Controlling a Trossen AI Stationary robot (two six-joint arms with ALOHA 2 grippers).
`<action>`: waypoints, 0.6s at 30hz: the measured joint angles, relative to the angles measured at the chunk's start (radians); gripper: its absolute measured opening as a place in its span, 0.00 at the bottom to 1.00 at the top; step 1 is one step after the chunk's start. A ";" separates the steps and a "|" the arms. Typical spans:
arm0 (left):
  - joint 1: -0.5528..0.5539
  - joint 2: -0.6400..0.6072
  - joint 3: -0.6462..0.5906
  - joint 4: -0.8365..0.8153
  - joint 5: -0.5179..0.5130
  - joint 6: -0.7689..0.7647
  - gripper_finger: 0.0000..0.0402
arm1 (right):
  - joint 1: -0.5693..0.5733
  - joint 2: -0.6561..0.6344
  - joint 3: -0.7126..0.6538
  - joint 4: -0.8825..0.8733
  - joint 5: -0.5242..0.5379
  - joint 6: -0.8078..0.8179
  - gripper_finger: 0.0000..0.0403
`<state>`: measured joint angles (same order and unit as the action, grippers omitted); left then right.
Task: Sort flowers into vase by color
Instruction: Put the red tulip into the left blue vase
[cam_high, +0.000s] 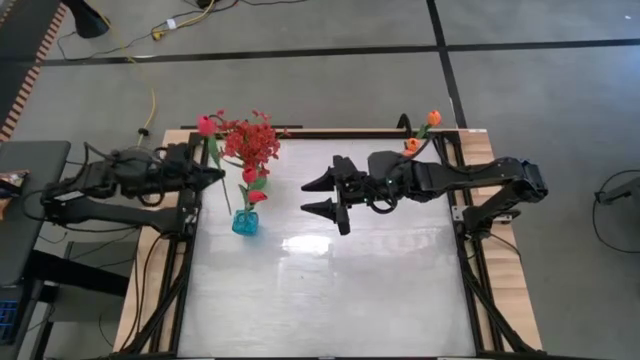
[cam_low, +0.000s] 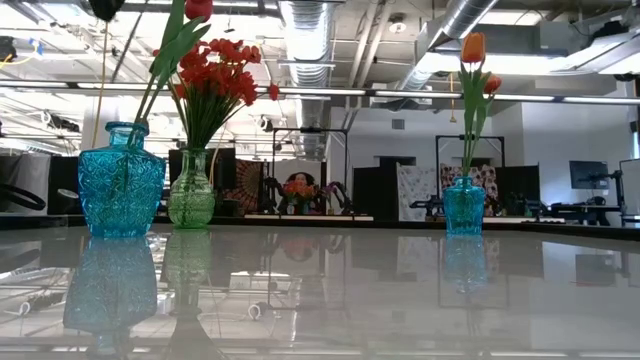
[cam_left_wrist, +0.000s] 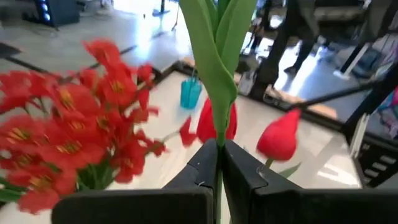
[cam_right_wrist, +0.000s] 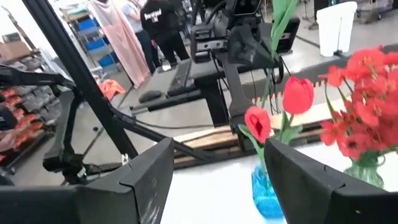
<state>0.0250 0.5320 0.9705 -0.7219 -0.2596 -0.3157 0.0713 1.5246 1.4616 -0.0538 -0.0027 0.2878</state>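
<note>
Red blossoms fill most of the table's far left corner. Three vases stand on the table (cam_high: 330, 300): a blue vase (cam_high: 245, 222) near the left arm, a green vase (cam_low: 191, 197) behind it at the far edge, and a second, smaller blue vase (cam_low: 464, 207) at the far right corner.

Flower count by vase:
- Green vase: one bushy red spray (cam_high: 255, 140).
- Near blue vase: two red tulips (cam_high: 253, 184), with buds at different heights.
- Far right blue vase: two orange tulips (cam_high: 422, 132), one bud higher than the other.

One further red tulip (cam_high: 206, 125) is held by the left gripper (cam_high: 212, 176). Its fingers are pressed together on the green stem, as the left wrist view shows, with the leaves rising directly above the fingertips. This gripper sits just left of the near blue vase, and the held bud lies toward the table's far edge, beside the red spray.

The right gripper (cam_high: 324, 197) hangs over the middle of the table's far half, well apart from all three vases. Its fingers are spread wide and hold nothing. It points toward the left-hand vases; its wrist view shows the two red tulips in the near blue vase beyond its right-hand finger.

Total visible: one red spray, three red tulips, two orange tulips.
</note>
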 joint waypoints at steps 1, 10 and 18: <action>0.000 0.000 -0.024 0.009 0.001 0.000 0.00 | 0.000 0.000 0.000 -0.004 0.000 0.000 0.69; 0.000 -0.055 -0.207 0.169 0.010 0.007 0.00 | 0.003 0.000 0.000 -0.037 0.000 0.002 0.69; 0.000 -0.164 -0.298 0.195 -0.018 0.038 0.00 | 0.003 0.000 0.000 -0.047 0.000 0.002 0.69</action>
<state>0.0250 0.3678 0.6727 -0.5266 -0.2778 -0.2774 0.0742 1.5249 1.4616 -0.1008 -0.0025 0.2897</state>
